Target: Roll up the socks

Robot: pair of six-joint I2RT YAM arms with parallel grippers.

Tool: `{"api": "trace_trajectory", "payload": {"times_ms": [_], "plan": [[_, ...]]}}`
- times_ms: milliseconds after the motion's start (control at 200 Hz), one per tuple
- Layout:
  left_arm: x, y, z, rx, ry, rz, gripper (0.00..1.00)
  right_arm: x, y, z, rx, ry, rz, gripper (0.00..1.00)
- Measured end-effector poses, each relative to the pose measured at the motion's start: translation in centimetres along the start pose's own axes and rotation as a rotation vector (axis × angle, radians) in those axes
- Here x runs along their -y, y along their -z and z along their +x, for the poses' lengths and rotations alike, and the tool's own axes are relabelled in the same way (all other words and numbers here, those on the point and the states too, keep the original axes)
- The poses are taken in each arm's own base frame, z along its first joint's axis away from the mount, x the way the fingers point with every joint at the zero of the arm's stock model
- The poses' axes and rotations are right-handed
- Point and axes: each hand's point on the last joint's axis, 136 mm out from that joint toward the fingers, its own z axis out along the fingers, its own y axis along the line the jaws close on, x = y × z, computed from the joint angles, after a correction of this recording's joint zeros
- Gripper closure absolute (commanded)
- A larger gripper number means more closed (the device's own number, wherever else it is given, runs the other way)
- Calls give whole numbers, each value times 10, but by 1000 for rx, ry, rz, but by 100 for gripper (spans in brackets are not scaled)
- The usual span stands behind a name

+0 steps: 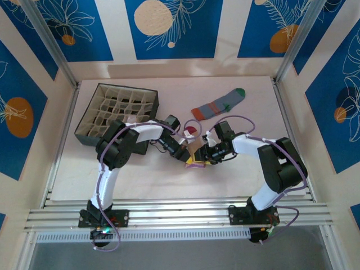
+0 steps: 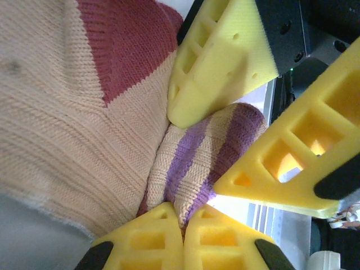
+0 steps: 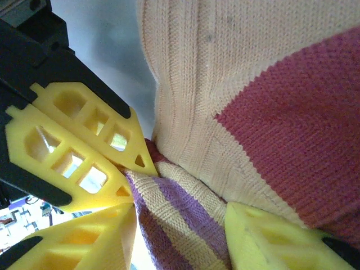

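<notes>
We look down on the pale tabletop [image 1: 225, 169], where a dark divided box [image 1: 128, 88] sits at the far left; part of its near edge is hidden behind the left arm [image 1: 121, 149]. The right arm [image 1: 270, 160] reaches in from the other side, and the two meet at the middle of the tabletop.

The grey-blue sock [image 1: 218, 104], with its green toe and orange cuff, lies flat and alone at the far side, close to the right arm.

The peach sock [image 2: 67, 129] is between the wrists. From above it is mostly covered, so we cannot make out its shape there. Up close, its maroon patch and ribbed fabric run off the frame edges.

The left gripper [image 2: 183, 216] is closed, its yellow fingertips pinching the striped cuff [image 2: 191, 152]. The right gripper [image 3: 181, 211] has its fingers apart on either side of that same cuff. We cannot tell whether they press on it.
</notes>
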Motion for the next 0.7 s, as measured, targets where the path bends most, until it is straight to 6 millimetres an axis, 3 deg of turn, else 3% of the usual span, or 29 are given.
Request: {"api": "trace_trajectory", "payload": {"times_ms": [105, 255, 390, 485, 700], "plan": [[-1, 0, -1, 4, 11, -2, 100, 1, 0, 1, -2, 8, 24, 62], [-5, 0, -3, 15, 25, -7, 95, 3, 0, -3, -5, 21, 60, 87], [-7, 2, -3, 48, -5, -9, 92, 4, 0, -6, -10, 10, 76, 100], [-7, 3, -4, 68, -32, -27, 83, 4, -1, -6, -22, 0, 81, 100], [-8, 15, -2, 134, -188, -140, 71, 7, -6, -12, -72, -50, 86, 100]]}}
